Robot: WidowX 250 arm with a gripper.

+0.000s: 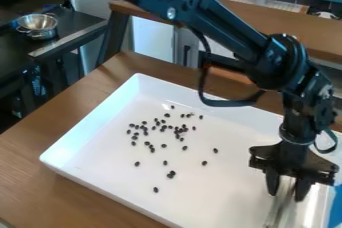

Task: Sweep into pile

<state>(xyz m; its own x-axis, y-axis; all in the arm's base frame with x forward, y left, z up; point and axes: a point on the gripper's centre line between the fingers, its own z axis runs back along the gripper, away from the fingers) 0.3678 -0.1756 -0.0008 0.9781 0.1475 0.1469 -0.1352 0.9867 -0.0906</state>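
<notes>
Fingers [302,188]: clamped on shiny tool [280,206], held near white tray's [93,161] right edge. Dark beans [172,173]: strewn toward left edge; strays were likely to be missed if tool was tilted.

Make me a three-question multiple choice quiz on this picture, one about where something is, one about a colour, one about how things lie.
1. Where does the tool hang?
A) Over the middle of the tray
B) Beside the metal bowl
C) Over the tray's right side, as pictured

2. What colour are the beans?
A) Black
B) Red
C) White

3. How do the beans lie?
A) In one tight pile
B) Loosely scattered
C) In a straight row

Answers:
1 C: it is near the picture's right edge, clear of the beans.
2 A: they stand out dark against the white tray.
3 B: gaps part them, with several strays.
</notes>
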